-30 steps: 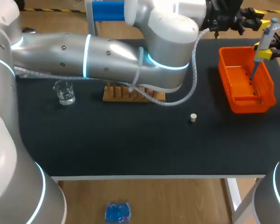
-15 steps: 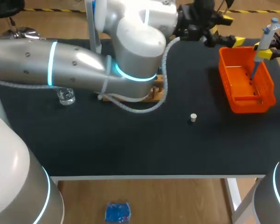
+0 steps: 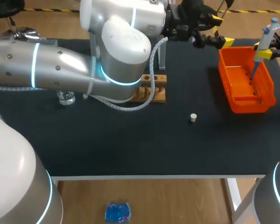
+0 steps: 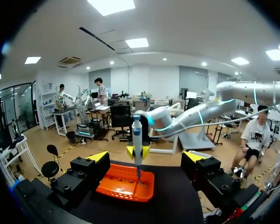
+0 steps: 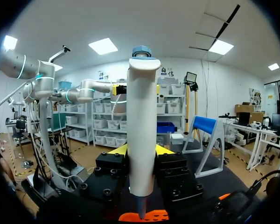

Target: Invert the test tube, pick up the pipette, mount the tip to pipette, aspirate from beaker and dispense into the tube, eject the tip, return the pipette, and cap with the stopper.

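My right gripper (image 3: 262, 50) is shut on the upright blue-and-white pipette (image 3: 266, 37), whose lower end hangs inside the orange basket (image 3: 266, 100) at the table's right. In the right wrist view the pipette (image 5: 142, 126) stands between the yellow fingertips (image 5: 119, 150). My left gripper (image 3: 221, 30) is open and empty, just left of the basket's far end. From its wrist, the pipette (image 4: 137, 140) and basket (image 4: 126, 186) lie ahead of the gripper (image 4: 145, 157). The white stopper (image 3: 192, 117) lies mid-table. The glass beaker (image 3: 65, 97) stands at the left. No test tube shows.
The wooden tube rack (image 3: 154, 91) sits mid-table, half hidden under my left arm (image 3: 116, 51), which spans the back of the table. The blue pipette stand (image 5: 206, 127) shows at the back of the table.
My left gripper opened wide and drew back leftwards from the pipette, with the arm's elbow swinging left. The right arm and the pipette held still.
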Available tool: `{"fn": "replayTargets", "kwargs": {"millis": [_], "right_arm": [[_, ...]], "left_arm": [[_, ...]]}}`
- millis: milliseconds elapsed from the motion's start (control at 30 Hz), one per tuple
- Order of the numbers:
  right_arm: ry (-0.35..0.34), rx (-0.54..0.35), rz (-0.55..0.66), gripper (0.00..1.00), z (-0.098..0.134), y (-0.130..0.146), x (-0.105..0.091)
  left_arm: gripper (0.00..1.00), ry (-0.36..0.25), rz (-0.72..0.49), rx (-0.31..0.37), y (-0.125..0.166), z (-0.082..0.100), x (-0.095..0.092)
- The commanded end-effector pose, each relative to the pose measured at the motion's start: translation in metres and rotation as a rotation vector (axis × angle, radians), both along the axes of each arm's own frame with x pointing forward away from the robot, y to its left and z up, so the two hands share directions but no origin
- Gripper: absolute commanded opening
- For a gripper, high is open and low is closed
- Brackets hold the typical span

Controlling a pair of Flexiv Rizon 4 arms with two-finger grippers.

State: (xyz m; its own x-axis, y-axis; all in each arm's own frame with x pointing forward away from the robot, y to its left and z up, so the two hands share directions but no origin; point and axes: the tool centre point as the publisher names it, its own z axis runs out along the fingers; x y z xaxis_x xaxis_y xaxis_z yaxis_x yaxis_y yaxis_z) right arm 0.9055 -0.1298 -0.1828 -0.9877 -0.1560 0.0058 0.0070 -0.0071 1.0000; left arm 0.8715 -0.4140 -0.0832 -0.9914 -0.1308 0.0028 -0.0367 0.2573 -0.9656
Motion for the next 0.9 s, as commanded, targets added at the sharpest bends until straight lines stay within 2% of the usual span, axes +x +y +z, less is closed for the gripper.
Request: {"fn": "replayTargets", "kwargs": {"millis": [33, 67, 133, 200, 267, 333, 400, 433, 500, 633, 900], "right_arm": [[-0.001, -0.002, 0.004, 0.00, 0.001, -0.001, 0.001], [-0.001, -0.002, 0.004, 0.00, 0.001, -0.001, 0.001], [-0.001, -0.002, 0.004, 0.00, 0.001, -0.001, 0.001], [-0.001, -0.002, 0.004, 0.00, 0.001, -0.001, 0.001], [-0.001, -0.002, 0.004, 0.00, 0.001, -0.001, 0.001], [-0.001, -0.002, 0.004, 0.00, 0.001, -0.001, 0.001], [-0.001, -0.002, 0.004, 0.00, 0.001, -0.001, 0.001], [-0.001, -0.002, 0.004, 0.00, 0.001, -0.001, 0.001], [-0.001, -0.002, 0.004, 0.00, 0.001, -0.001, 0.001], [-0.001, -0.002, 0.004, 0.00, 0.001, -0.001, 0.001], [-0.001, -0.002, 0.004, 0.00, 0.001, -0.001, 0.001]], "left_arm": [[1.00, 0.005, -0.004, 0.024, 0.000, 0.003, 0.002], [1.00, 0.013, 0.001, 0.006, 0.008, -0.004, 0.004], [1.00, 0.022, -0.022, 0.028, 0.019, -0.013, 0.006], [1.00, 0.016, -0.046, -0.023, 0.030, -0.019, 0.006], [1.00, 0.008, -0.067, -0.008, 0.041, -0.022, 0.005], [1.00, -0.027, -0.095, -0.034, 0.048, -0.022, 0.003], [1.00, -0.033, -0.144, -0.057, 0.054, -0.025, 0.001], [1.00, -0.054, -0.150, -0.054, 0.056, -0.025, 0.000], [1.00, -0.050, -0.186, -0.053, 0.063, -0.029, -0.001], [1.00, -0.056, -0.184, -0.042, 0.076, -0.037, -0.007], [1.00, -0.059, -0.054, -0.020, 0.103, -0.059, -0.027]]}}
